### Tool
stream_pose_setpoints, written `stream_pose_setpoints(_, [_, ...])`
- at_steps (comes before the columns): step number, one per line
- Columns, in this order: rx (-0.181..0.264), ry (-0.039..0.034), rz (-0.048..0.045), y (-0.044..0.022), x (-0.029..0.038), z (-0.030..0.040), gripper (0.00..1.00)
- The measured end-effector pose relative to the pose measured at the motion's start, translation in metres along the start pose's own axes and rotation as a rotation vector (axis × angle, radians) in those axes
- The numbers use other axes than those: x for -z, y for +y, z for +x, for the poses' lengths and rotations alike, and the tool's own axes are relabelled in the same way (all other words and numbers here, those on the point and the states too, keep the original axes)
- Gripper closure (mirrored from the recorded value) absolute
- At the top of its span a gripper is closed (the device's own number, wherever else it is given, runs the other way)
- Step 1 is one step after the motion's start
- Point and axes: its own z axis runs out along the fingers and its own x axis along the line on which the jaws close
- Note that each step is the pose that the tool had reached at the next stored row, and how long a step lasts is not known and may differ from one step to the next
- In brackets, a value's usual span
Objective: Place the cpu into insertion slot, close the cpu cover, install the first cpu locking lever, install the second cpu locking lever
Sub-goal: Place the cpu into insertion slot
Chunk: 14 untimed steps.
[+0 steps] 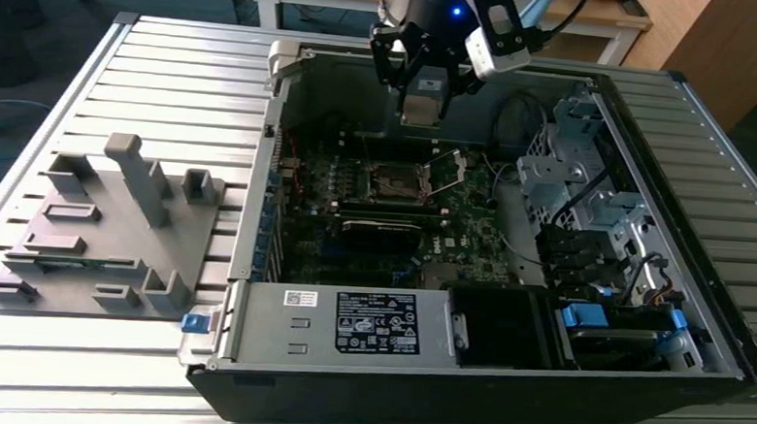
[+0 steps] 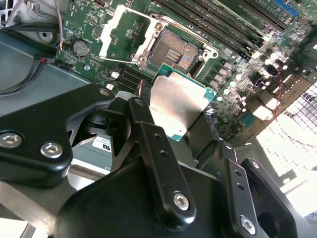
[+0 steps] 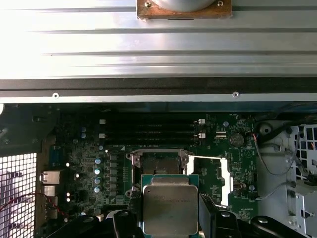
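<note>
The gripper [image 3: 169,210] pinches the cpu [image 2: 179,106] by opposite edges, level above the insertion slot [image 3: 159,164] and not yet touching it. The cpu cover [image 3: 229,181] lies swung open beside the slot. Seating well probably needs the chip's edges squared to the slot's rim and a level descent without force.

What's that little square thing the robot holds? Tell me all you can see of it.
It is the cpu, a small flat square chip: dull grey metal face on a green-edged base. The gripper clamps two opposite edges, holding it in the air above the motherboard, not yet in the insertion slot, which lies bare, the cpu cover swung open beside it.
</note>
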Motion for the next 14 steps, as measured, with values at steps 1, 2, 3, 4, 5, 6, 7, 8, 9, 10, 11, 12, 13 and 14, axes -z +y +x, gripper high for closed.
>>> stream_pose_setpoints(1, [0.000,0.0000,0.0000,0.0000,0.0000,0.0000,0.46])
stream_pose_setpoints(2, [0.000,0.0000,0.0000,0.0000,0.0000,0.0000,0.46])
stream_pose_setpoints(3, [0.000,-0.0001,-0.0002,0.0000,-0.0003,0.0000,0.46])
stream_pose_setpoints(4, [0.000,-0.0002,-0.0005,0.0000,-0.0008,0.0000,0.46])
stream_pose_setpoints(5, [0.000,-0.0002,-0.0004,-0.0001,-0.0013,0.0000,0.46])
stream_pose_setpoints(6, [0.000,-0.0001,-0.0002,-0.0002,-0.0019,0.0000,0.46])
stream_pose_setpoints(7, [0.000,-0.0001,-0.0002,-0.0002,-0.0025,0.0000,0.46])
stream_pose_setpoints(8, [0.000,-0.0001,-0.0002,-0.0003,-0.0033,0.0000,0.46])
stream_pose_setpoints(9, [0.000,0.0000,-0.0001,-0.0004,-0.0041,0.0000,0.46])
stream_pose_setpoints(10, [0.000,0.0000,-0.0001,-0.0004,-0.0048,0.0000,0.46])
stream_pose_setpoints(11, [0.000,0.0000,-0.0001,-0.0004,-0.0053,-0.0001,0.46])
stream_pose_setpoints(12, [0.000,0.0001,0.0002,-0.0005,-0.0053,-0.0001,0.46])
stream_pose_setpoints(13, [0.000,0.0001,0.0001,-0.0005,-0.0053,-0.0001,0.46])
stream_pose_setpoints(14, [0.000,0.0001,0.0001,-0.0005,-0.0053,0.0000,0.46])
